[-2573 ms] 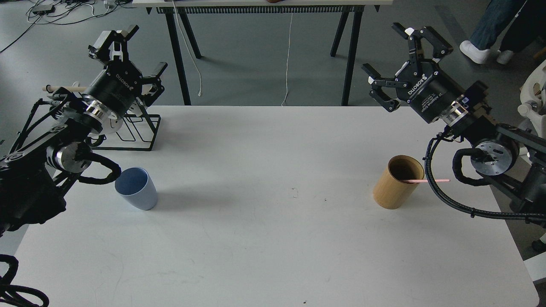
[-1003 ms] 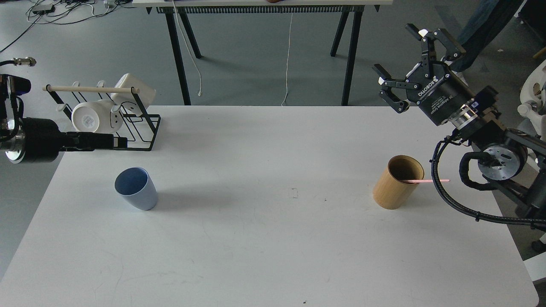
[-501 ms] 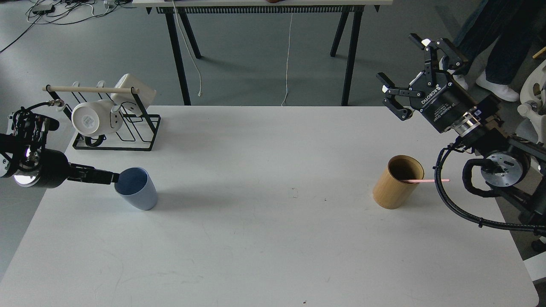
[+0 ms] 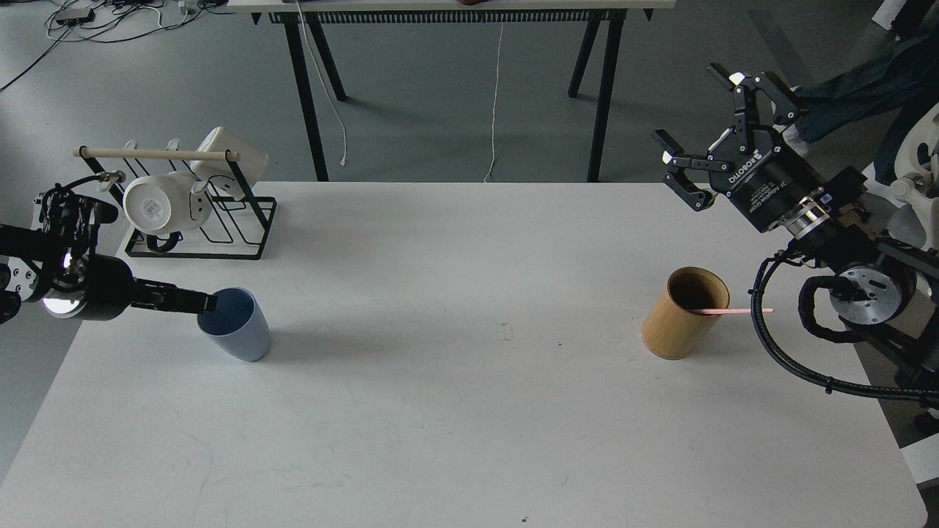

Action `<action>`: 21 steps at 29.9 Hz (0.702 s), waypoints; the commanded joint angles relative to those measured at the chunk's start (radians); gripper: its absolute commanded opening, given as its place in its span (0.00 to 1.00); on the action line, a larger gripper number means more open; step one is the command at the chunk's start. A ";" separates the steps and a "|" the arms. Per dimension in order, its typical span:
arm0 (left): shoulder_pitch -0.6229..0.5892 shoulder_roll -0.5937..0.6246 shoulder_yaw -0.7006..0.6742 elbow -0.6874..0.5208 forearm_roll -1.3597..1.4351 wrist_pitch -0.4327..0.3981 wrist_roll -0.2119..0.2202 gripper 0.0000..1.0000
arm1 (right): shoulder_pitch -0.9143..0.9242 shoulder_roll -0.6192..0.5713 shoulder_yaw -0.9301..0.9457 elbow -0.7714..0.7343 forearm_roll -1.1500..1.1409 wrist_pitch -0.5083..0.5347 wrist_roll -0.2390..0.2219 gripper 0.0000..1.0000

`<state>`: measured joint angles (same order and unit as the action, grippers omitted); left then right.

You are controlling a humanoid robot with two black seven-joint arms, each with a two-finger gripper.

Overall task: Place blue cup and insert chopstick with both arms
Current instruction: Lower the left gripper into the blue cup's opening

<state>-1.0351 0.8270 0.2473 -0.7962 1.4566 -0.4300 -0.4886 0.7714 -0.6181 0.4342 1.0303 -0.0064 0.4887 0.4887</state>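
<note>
Head view first: where is the left gripper (image 4: 207, 301)?

— Low at the rim of the blue cup (image 4: 235, 324), reaching in sideways, likely to grab it. It looks so thin from here that I cannot tell if its fingers are apart.

And the right gripper (image 4: 722, 117)?

— Up high, fingers spread, holding nothing. The chopstick (image 4: 733, 311) leans in the wooden cup (image 4: 684, 313) below it, likely waiting its turn.

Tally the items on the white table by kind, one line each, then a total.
Blue cup: 1
Tan wooden cylinder: 1
Pink chopstick, leaning out of the cylinder: 1
Black wire rack: 1
White mugs on the rack: 2
Total: 6
</note>
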 commanded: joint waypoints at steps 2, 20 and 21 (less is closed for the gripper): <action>0.024 -0.006 -0.005 0.000 -0.004 0.000 0.000 0.84 | -0.006 -0.006 0.000 -0.006 0.000 0.000 0.000 0.94; 0.027 -0.006 -0.006 -0.012 -0.021 0.051 0.000 0.01 | -0.024 -0.009 0.001 -0.013 0.000 0.000 0.000 0.94; 0.032 -0.005 -0.006 -0.012 -0.022 0.051 0.000 0.01 | -0.024 -0.009 0.001 -0.015 0.000 0.000 0.000 0.94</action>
<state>-1.0091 0.8193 0.2408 -0.8070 1.4370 -0.3793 -0.4886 0.7485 -0.6274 0.4357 1.0184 -0.0062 0.4887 0.4887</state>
